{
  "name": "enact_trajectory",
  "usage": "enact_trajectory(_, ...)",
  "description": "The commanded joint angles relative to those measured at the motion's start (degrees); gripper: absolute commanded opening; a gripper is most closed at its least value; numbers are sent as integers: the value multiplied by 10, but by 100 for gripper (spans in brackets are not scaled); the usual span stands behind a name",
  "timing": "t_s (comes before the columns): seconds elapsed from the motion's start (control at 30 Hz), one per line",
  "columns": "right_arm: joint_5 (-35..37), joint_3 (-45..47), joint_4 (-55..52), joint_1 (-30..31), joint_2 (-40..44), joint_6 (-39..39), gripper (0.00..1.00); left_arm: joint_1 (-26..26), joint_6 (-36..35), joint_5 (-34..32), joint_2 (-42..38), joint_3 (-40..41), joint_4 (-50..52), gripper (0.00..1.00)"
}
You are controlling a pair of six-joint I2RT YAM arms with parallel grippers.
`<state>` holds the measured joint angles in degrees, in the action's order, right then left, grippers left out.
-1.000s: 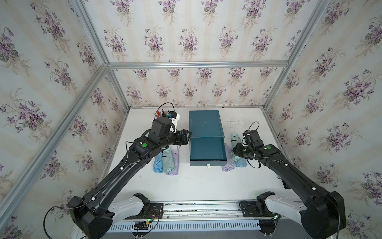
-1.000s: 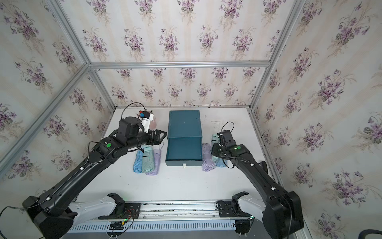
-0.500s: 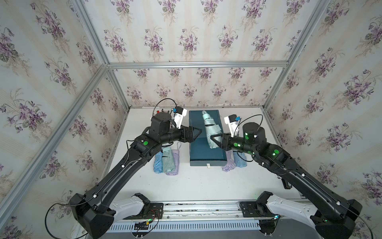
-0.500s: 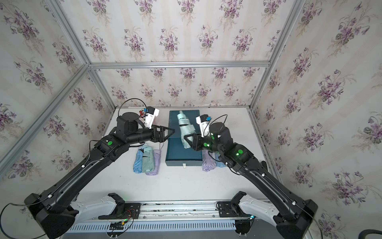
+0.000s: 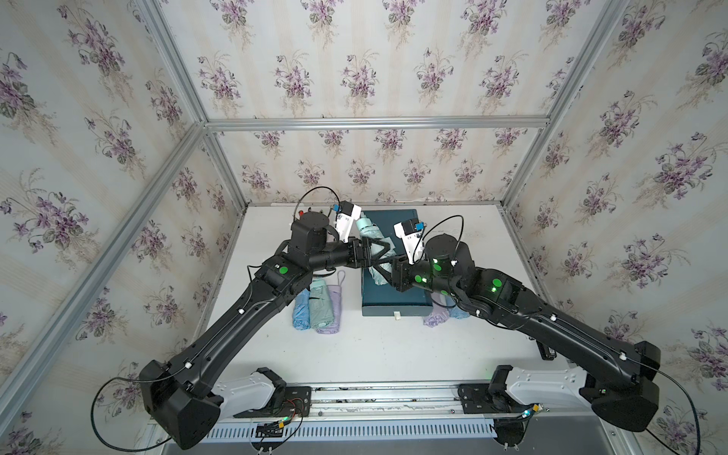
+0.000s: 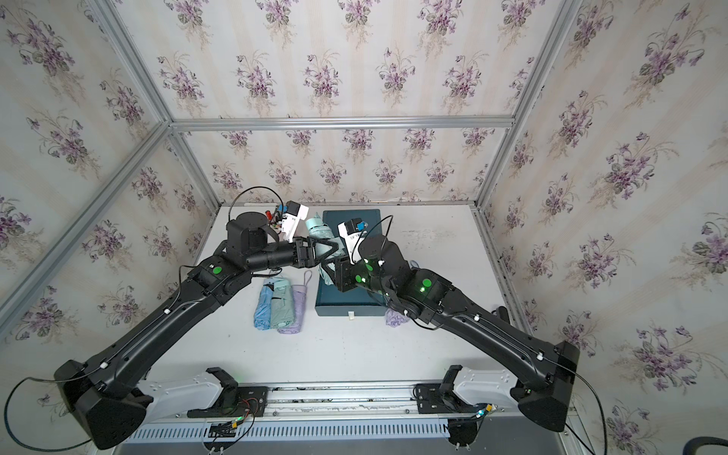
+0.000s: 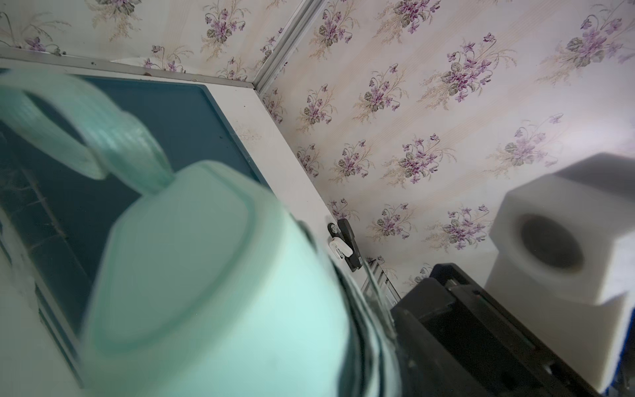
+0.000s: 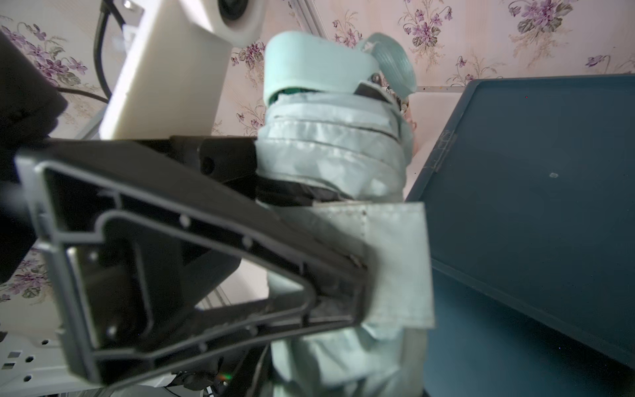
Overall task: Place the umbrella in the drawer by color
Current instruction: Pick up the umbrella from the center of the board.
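Note:
A folded mint-green umbrella (image 5: 364,229) (image 6: 316,227) hangs in the air over the teal drawer cabinet (image 5: 398,305) (image 6: 346,309), handle end toward the back wall. My right gripper (image 5: 385,275) (image 6: 327,276) is shut on its lower, fabric end. My left gripper (image 5: 383,257) (image 6: 330,252) reaches in from the left with a finger on either side of the umbrella's middle. In the right wrist view one left finger (image 8: 240,247) lies against the umbrella (image 8: 330,144); whether the jaws press on it is unclear. The umbrella's handle (image 7: 206,292) fills the left wrist view and hides the left fingers.
A blue (image 5: 301,315), a green (image 5: 321,311) and a lilac umbrella (image 5: 335,307) lie side by side left of the cabinet. A lilac (image 5: 435,317) and a blue one (image 5: 459,313) lie to its right under my right arm. A black object (image 5: 547,350) sits at the right table edge.
My right gripper lifted the mint-green umbrella off the table right of the cabinet and carried it over the cabinet. My left gripper swung across and brought its fingers round the umbrella.

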<state>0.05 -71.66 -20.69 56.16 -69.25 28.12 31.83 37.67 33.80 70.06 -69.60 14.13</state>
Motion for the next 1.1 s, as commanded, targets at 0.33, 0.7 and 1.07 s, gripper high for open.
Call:
enact_trajectory(0.33, -5, -20, -47, -19, 24, 55, 76, -15, 83, 38, 14, 11, -81, 26)
enact_trajectory(0.7, -325, 70, 48, -156, 85, 123, 82, -32, 272, 219, 20, 109, -468, 10)
enact_trajectory(1.07, -350, 76, 87, -159, 92, 130, 41, -32, 221, 226, 7, 119, -403, 5)
